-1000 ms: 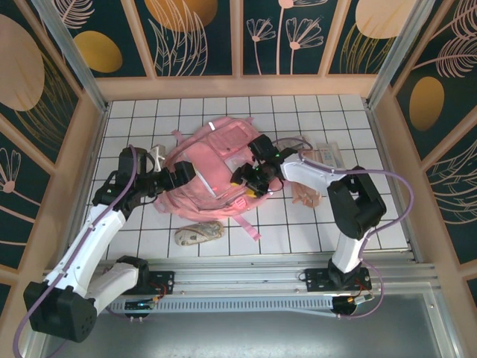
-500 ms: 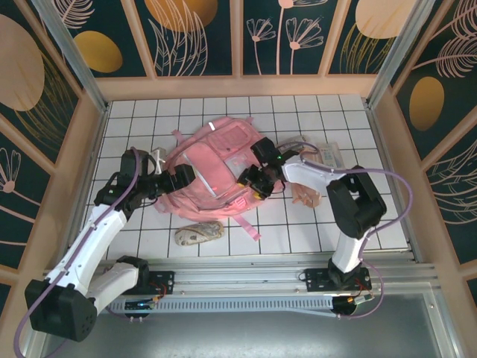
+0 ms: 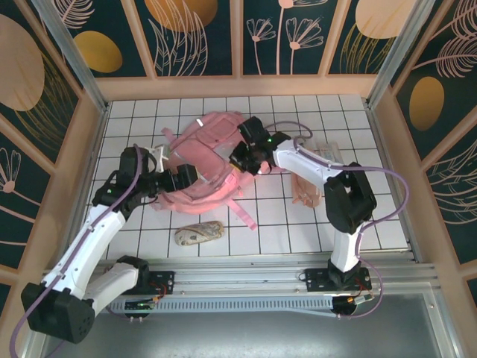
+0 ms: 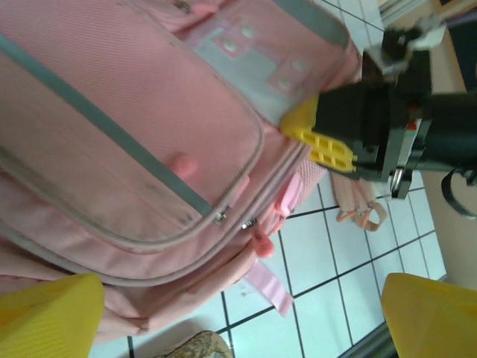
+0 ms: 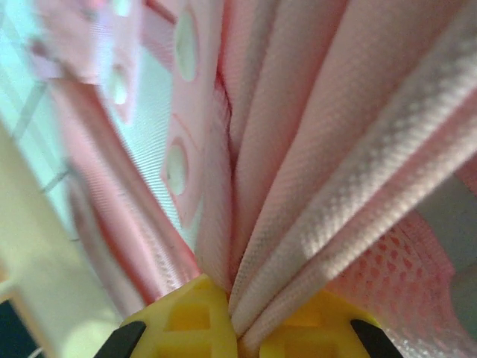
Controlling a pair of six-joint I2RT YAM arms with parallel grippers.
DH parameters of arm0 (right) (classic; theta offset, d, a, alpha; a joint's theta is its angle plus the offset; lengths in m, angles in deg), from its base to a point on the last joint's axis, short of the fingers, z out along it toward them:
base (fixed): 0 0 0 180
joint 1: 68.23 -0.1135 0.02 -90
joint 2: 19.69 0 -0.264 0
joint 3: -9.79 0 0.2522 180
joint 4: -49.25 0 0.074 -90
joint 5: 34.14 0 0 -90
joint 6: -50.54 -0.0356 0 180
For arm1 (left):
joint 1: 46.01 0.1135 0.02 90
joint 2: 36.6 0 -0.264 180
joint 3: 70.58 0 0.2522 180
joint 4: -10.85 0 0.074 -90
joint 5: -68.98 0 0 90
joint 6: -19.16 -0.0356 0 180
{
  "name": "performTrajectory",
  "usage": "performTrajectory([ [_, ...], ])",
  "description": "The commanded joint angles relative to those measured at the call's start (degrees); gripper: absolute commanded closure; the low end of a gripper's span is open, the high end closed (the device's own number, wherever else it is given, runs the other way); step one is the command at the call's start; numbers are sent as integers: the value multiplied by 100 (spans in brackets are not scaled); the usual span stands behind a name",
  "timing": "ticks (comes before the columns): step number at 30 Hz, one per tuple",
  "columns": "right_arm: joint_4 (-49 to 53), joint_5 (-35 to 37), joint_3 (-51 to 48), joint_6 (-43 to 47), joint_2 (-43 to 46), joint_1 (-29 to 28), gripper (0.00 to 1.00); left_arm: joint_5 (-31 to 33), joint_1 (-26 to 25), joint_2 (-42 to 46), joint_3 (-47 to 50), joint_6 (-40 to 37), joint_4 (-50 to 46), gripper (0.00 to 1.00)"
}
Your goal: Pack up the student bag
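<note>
The student bag (image 3: 212,160) is caught in the right hand (image 3: 240,158), and the wrist view puts it beyond doubt: the two yellow fingers (image 5: 186,313) are pressed together with bunched folds of pink fabric (image 5: 335,149) squeezed between them, so that hand is clamped on the bag's cloth. From that pinch the bag spreads away across the white-tiled worktop (image 3: 298,239) toward the other arm, rumpled and lying on its side, zip pockets and grey trim facing up. Over there the left hand (image 3: 186,177) hovers above the bag's opposite edge with its jaws spread wide; its own camera shows one yellow finger (image 4: 45,313) low on one side and its partner far off on the other, nothing between them but a view across the bag's front pocket (image 4: 134,127). Beyond that pocket the same camera catches the right hand (image 4: 302,127), yellow tips buried in the fabric at the bag's far corner. A pink strap (image 3: 242,212) trails off the bag onto the tiles on the near side of the right hand. Just off the left hand's near side, apart from the bag, a small patterned pouch (image 3: 199,233) lies flat on the worktop.
</note>
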State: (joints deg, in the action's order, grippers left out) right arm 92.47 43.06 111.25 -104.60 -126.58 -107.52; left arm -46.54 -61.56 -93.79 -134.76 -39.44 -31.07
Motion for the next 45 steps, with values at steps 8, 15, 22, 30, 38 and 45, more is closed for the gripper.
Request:
performTrajectory([
  [8, -547, 399, 1204, -121, 137, 2, 100, -1302, -56, -772, -1121, 1174, -530, 16],
  [15, -566, 297, 1402, 5, 101, 0, 100, -1531, -68, -970, -903, 785, -1132, 29],
  [22, -511, 285, 1328, 116, 251, -16, 100, -1692, -69, -1119, -297, 1369, -81, 33],
  [30, -642, 310, 998, 56, 386, -151, 100, -1604, -78, -1624, -339, 1664, 663, 39],
  [38, -686, 348, 924, 19, 439, -191, 100, -1546, -84, -2033, -444, 1609, 793, 44],
  [45, -746, 355, 889, -33, 419, -263, 100, -1567, -151, -2346, -498, 1858, 1193, 49],
])
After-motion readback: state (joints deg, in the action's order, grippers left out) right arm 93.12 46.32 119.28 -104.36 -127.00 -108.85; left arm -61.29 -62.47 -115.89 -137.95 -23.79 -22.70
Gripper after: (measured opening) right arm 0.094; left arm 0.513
